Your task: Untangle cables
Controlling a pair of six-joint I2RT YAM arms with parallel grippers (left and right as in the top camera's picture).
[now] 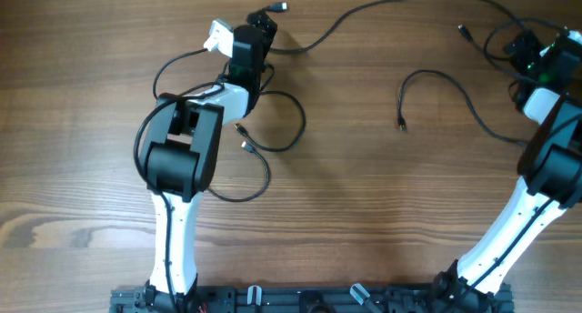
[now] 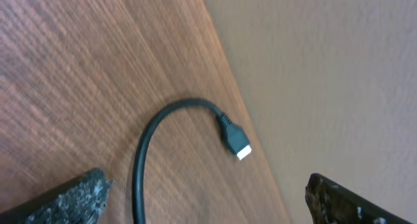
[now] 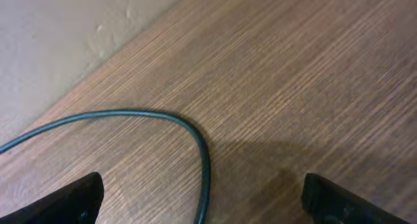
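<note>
My left fingers point(image 2: 68, 199) are spread wide, holding nothing; a black cable point(image 2: 139, 162) runs between them, its plug point(image 2: 238, 146) at the bench point(image 2: 78, 61) edge. The right fingers point(image 3: 62, 199) are spread too, above a second cable point(image 3: 130, 111). Overhead, the cables point(image 1: 429, 73) lie as loose strands across the upper half of the frame.
</note>
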